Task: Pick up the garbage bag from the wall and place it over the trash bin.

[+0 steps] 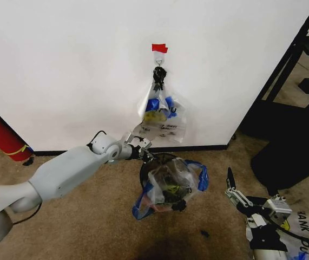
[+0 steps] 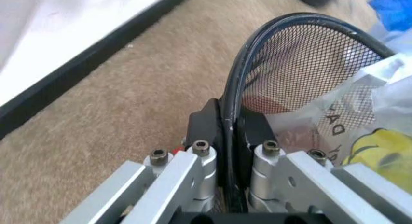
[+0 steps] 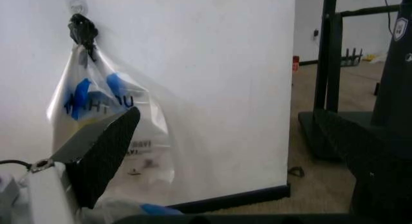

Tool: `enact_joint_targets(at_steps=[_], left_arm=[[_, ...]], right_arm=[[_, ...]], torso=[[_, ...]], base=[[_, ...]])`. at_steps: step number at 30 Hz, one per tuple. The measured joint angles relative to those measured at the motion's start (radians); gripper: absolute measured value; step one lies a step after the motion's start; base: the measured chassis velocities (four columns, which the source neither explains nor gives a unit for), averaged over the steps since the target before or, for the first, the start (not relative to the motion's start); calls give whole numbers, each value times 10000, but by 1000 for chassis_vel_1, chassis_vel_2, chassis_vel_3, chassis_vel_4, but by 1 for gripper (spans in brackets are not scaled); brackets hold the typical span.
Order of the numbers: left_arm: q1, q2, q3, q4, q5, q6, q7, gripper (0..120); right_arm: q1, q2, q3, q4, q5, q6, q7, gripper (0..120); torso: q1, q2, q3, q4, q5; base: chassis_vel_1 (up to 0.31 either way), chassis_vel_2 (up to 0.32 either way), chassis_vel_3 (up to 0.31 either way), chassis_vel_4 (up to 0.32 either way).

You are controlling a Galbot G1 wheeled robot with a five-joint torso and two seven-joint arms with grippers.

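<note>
Now my left gripper (image 2: 230, 137) is clamped on the rim of the bin (image 1: 155, 161), one finger (image 2: 204, 122) outside the mesh and the other inside. A clear bag (image 1: 171, 183) with blue handles sits in and over the bin on the carpet (image 1: 89, 227), near the wall (image 1: 62, 65). Another bag (image 1: 162, 116) hangs from the hook (image 1: 159, 63) under red tape (image 1: 159, 48). My right gripper (image 1: 231, 184) hovers off to the right with its fingers apart, holding nothing.
</note>
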Motion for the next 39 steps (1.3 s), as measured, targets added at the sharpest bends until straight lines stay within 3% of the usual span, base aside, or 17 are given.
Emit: enact_joint_targets(at_steps=[3,10,14,21,25,31,39], left_arm=[[761,326,-852,-908,-818,331,-1272,3],[2249,917,-2390,-2086,-1996,500,-2805,3],[4093,1086,-4529,-3170,-2717,-147,-4250,3],[6020,1418,-6007,-4825,-2644,-817,-5660,3],[6731,1332,-6365,-5264,-2368,-1266,-6594,3],[7908,689,-6469,-5906,-1275,-1970,-8146,3],[8235,299,-6322,-6154,-1355,-2251,-8899,3]], right_arm=[[91,-90,0,-7,58,-139,60,100],[384,-289,-57,-18,235,-476,189,100],[591,-463,-82,9,343,-729,325,100],[657,-637,-120,57,406,-912,404,100],[677,-652,-146,61,406,-928,407,100],[684,-711,-183,-50,411,-969,460,100],[732,-776,-217,-66,423,-1211,586,100]], torso=[[-1,1,-1,-1,-1],[-1,0,0,2,-2],[-1,1,-2,4,0],[-2,2,-2,1,2],[-1,1,-2,3,1],[-1,1,-2,1,0],[0,1,-1,0,1]], base=[[0,0,0,0],[0,0,0,0],[0,0,0,0],[0,0,0,0],[0,0,0,0],[0,0,0,0],[0,0,0,0]])
